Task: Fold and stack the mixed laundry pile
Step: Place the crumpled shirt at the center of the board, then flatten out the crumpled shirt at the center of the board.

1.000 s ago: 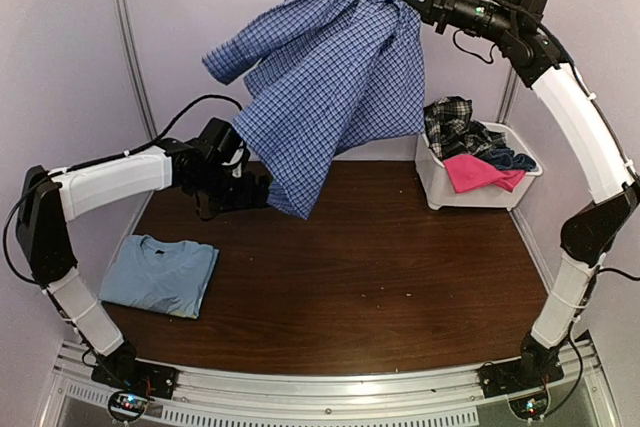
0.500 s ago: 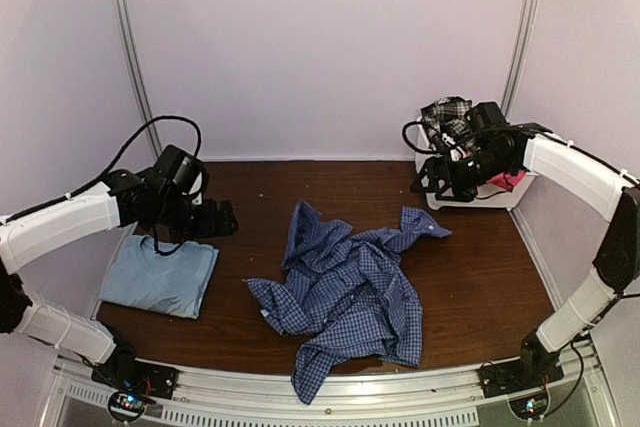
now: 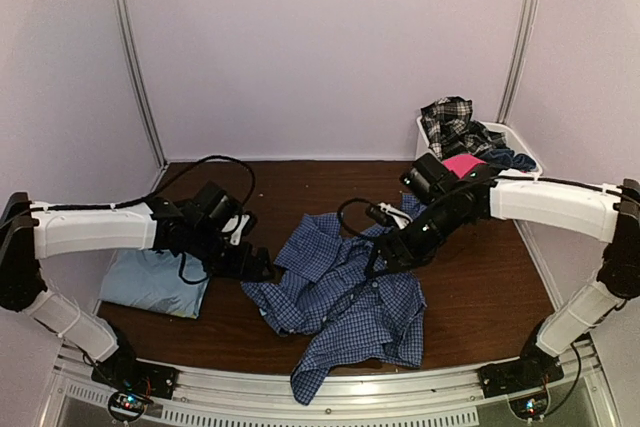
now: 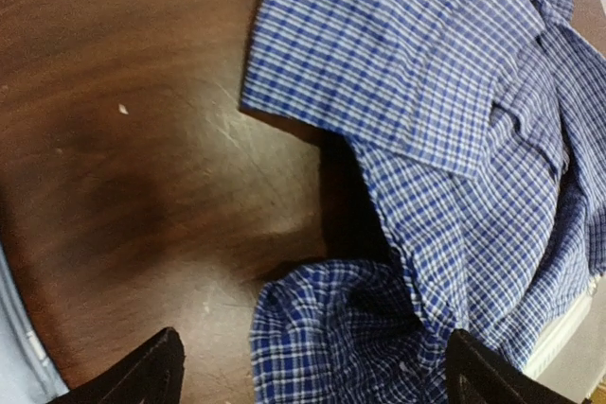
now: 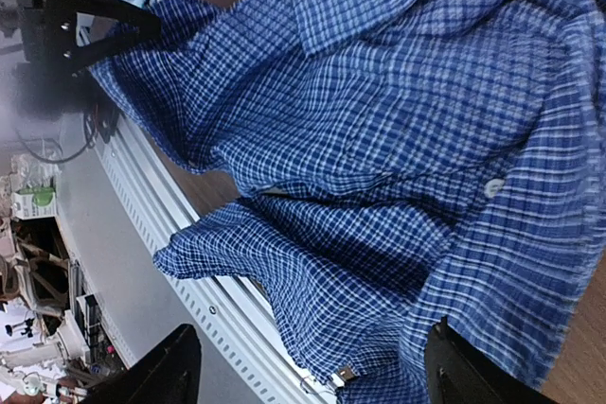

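A blue small-check button shirt lies crumpled on the near half of the dark wooden table, one trailing end spilling over the front edge onto the aluminium rail, as two robot arms close in on it from either side. The garment is bunched and overlapping itself, collar and a button showing in the right wrist view, so it appears to need spreading flat before any fold can be made. The left gripper hangs low just beside the shirt's left edge, jaws spread wide and empty, seemingly placed to take hold of the nearest hem or sleeve. The right gripper hovers above the shirt's upper right part, its fingers likewise wide apart with nothing between them; whether they touch the cloth cannot be told. With one arm at each side, the pair looks set up to pull the fabric out in opposite directions. At the table's left, partly under the left arm, a light blue T-shirt sits folded into a neat rectangle, probably the base of the stack. At the far right corner, the white plastic basket holds what is left of the pile: a black-white plaid piece heaped on top, a hot pink piece and dark navy pieces, all well apart from the work in front
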